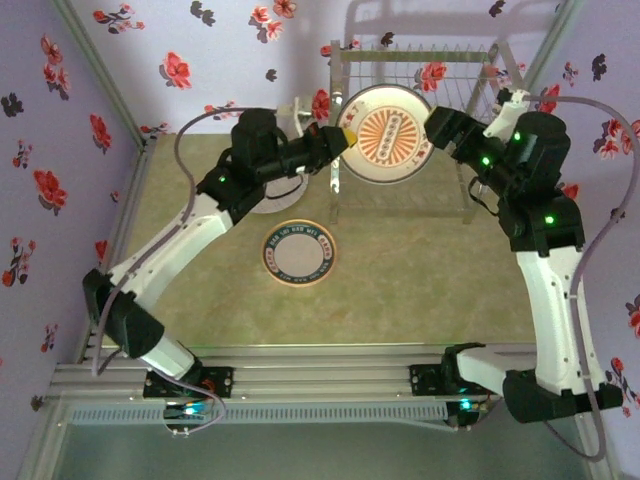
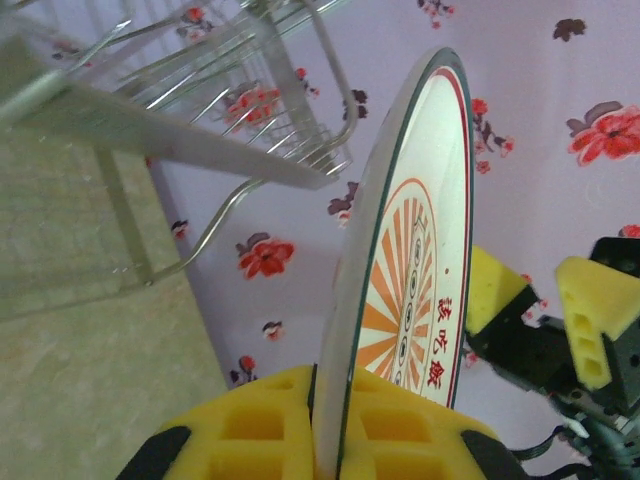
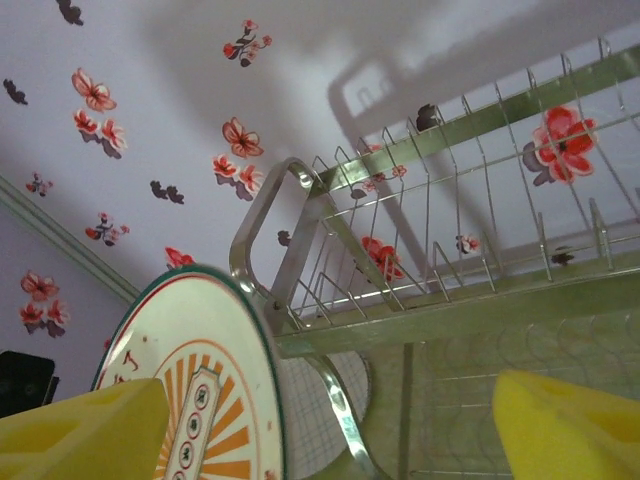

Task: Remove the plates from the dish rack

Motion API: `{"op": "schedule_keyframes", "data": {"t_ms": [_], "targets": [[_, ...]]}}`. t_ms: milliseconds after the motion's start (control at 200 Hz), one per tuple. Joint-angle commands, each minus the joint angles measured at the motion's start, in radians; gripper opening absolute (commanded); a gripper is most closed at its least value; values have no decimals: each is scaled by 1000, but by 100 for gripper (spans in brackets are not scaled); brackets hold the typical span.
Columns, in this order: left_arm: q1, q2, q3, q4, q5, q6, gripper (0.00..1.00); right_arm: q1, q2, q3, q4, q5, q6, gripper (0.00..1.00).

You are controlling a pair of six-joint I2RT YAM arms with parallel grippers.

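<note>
A white plate with an orange radial pattern and a green rim [image 1: 390, 133] is held on edge in the air in front of the dish rack [image 1: 420, 70]. My left gripper [image 1: 338, 140] is shut on its left rim, and the yellow pads [image 2: 270, 430] clamp that edge [image 2: 400, 280]. My right gripper [image 1: 437, 128] is open at the plate's right side, its fingers [image 2: 600, 310] wide apart. In the right wrist view the plate [image 3: 200, 370] sits beside the left finger [image 3: 90, 430]. The silver wire rack [image 3: 450, 270] shows bare dividers.
A round plate with a dark patterned ring [image 1: 299, 252] lies flat mid-table. A pale gridded plate [image 1: 272, 203] lies under my left arm, left of the rack's legs [image 3: 320, 410]. Floral walls close in the back and sides.
</note>
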Motion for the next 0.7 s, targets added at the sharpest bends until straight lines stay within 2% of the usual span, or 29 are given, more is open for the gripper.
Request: {"op": "schedule_keyframes", "data": {"t_ms": [0, 135, 335, 550, 695], "targets": [[21, -117, -115, 21, -16, 38, 0, 7, -49, -16, -46, -30, -125, 85], [39, -234, -258, -36, -45, 57, 0, 62, -101, -57, -106, -45, -227, 85], [70, -372, -449, -88, -82, 58, 0, 126, -155, -114, -202, 1, -339, 85], [118, -468, -650, -138, -119, 41, 0, 168, -186, -187, -236, 1, -382, 85], [164, -490, -782, -115, -130, 14, 0, 185, -197, -274, -230, -73, -380, 85]]}}
